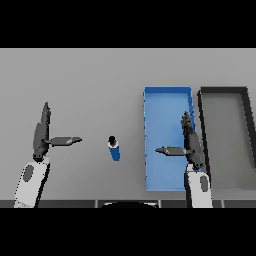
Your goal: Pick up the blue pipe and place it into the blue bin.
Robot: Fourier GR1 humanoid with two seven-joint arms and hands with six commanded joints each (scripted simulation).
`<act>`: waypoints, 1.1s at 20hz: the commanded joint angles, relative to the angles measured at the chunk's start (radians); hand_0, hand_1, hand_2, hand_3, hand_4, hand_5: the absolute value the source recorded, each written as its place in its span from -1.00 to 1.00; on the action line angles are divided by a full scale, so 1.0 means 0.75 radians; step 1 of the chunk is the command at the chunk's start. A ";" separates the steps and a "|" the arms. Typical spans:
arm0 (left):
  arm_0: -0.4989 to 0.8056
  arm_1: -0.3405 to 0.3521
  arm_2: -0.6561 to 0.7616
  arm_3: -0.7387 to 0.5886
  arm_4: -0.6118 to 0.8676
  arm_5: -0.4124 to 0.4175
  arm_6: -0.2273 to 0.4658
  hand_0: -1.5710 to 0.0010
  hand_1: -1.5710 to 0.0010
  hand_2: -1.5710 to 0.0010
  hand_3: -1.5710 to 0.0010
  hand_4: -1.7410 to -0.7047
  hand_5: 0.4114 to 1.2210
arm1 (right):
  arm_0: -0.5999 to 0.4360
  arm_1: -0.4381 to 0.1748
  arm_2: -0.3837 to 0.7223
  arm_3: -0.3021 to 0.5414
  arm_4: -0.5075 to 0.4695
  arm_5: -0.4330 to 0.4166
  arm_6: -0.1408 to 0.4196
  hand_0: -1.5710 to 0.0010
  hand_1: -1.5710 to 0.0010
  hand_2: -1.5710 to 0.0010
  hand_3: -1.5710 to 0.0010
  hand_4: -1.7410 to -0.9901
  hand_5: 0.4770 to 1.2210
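Grey surface (100, 80) carries everything here, and reading from the robot's left the first thing met is the left hand (42, 137), hovering over bare surface with its fingers (45, 115) straight and pointing away from the robot and its thumb stuck out sideways toward the middle. Nothing is held in it.

Next comes the blue pipe (114, 148), a short blue piece with a dark end, standing or lying free between the two hands and touching neither. Its long axis seems to run roughly away from the robot, dark end farther off, though from this steep view it cannot be told whether it is upright or lying flat. It sits just outside the left wall of the blue bin (167, 95), not in it.

Over the right part of that bin hangs the right hand (190, 145), fingers (187, 122) likewise straight and apart from the thumb, which points back toward the pipe; it too holds nothing. Beyond it a dark grey bin (225, 92) stands beside the blue one, its right side partly cut off by the picture's edge.

By judgement the pipe lies about midway, slightly nearer the left thumb tip than the right one; either hand would have to travel sideways to reach it. The right hand hides part of the blue bin's floor and right wall.
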 commanded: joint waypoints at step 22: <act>0.151 0.318 -0.240 -0.250 0.059 -0.668 -0.169 1.00 1.00 1.00 1.00 0.19 -0.75 | 0.152 -0.154 0.175 -0.202 0.240 0.070 -0.056 1.00 1.00 1.00 1.00 0.43 -0.64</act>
